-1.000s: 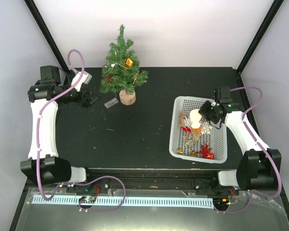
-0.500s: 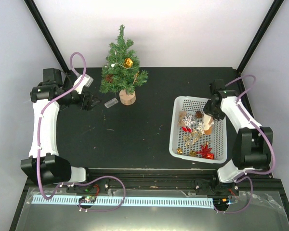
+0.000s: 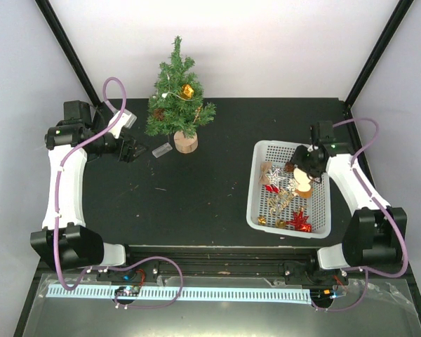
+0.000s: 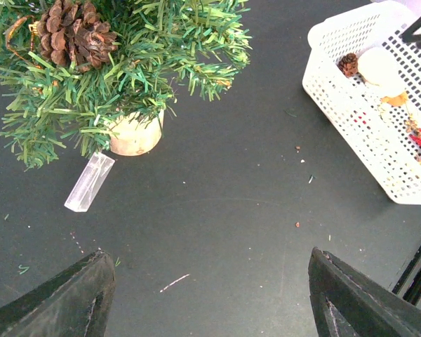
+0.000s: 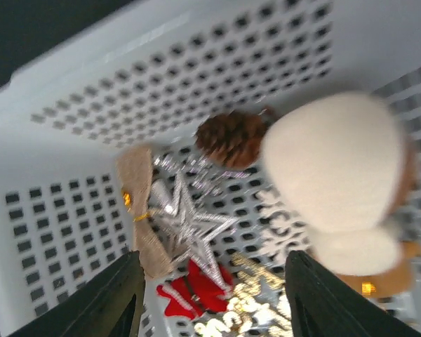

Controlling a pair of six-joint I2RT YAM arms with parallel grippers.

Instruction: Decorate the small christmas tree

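Black tabletop (image 3: 217, 175): my empty, open right gripper (image 3: 305, 167) returns over the white plastic mesh basket (image 3: 253, 184) to pick again; left gripper (image 3: 133, 149) open.

Black table (image 3: 210, 182) carries christmas tree (image 3: 177, 98), clear box (image 3: 161, 149), white basket (image 3: 252, 189).

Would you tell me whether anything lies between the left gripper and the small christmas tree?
Yes: a small clear plastic piece lies flat on the table between the open left gripper and the wooden base of the small christmas tree. Nothing else visible intervenes.
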